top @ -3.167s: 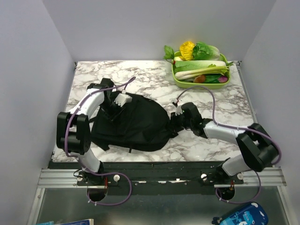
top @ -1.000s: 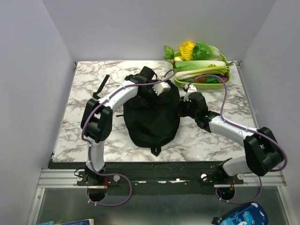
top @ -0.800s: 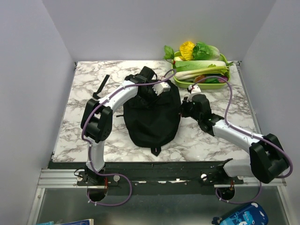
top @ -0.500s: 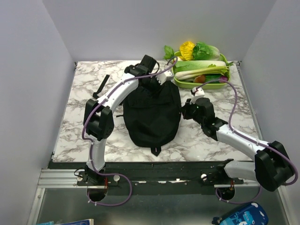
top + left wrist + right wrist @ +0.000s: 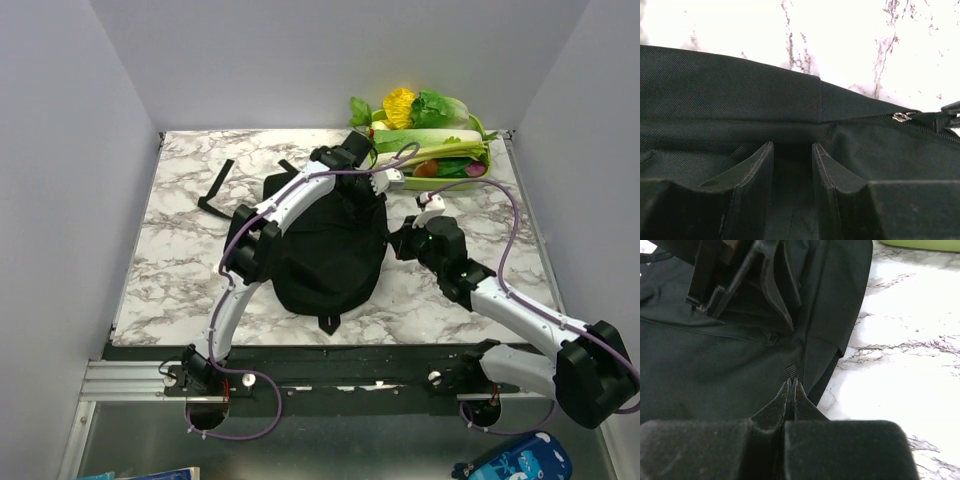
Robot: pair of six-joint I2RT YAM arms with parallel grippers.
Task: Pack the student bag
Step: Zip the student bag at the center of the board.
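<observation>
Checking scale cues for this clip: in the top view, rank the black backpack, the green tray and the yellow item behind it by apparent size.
1. student bag, clearly the largest
2. green tray
3. yellow item, the smallest

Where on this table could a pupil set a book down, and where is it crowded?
Widest bare marble: near-left on the table, between the student bag, the loose strap and the left edge. A smaller patch lies behind the strap. Crowded: the bag's right side, with the left gripper and right gripper near the green tray.
</observation>
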